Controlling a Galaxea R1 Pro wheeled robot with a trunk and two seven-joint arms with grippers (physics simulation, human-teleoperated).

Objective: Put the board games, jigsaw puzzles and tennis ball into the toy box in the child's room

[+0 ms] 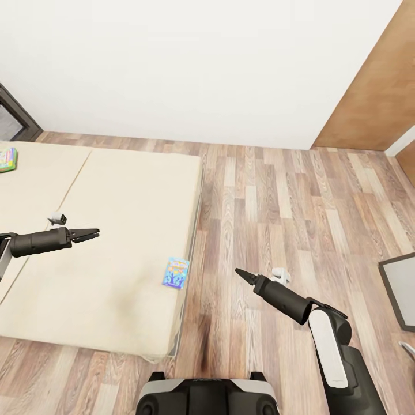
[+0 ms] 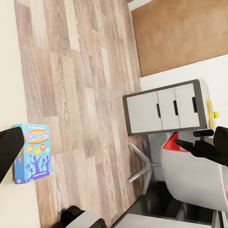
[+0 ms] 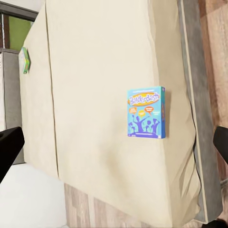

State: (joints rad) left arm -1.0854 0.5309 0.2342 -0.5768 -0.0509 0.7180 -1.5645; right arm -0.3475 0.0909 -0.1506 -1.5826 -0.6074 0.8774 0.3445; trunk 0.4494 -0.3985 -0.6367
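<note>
Blue board game (image 1: pixel 176 272) lies flat near the bed (image 1: pixel 115 219) edge, left gripper (image 1: pixel 92 234) slightly open and right gripper (image 1: pixel 241 272) open, both empty; I judge pickup pending, reach needed.

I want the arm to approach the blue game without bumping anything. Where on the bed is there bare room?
The bed is bare between the blue board game near its floor-side edge and the green board game at the far corner. Left gripper hovers over the middle. Nothing crowds the blue game.
</note>
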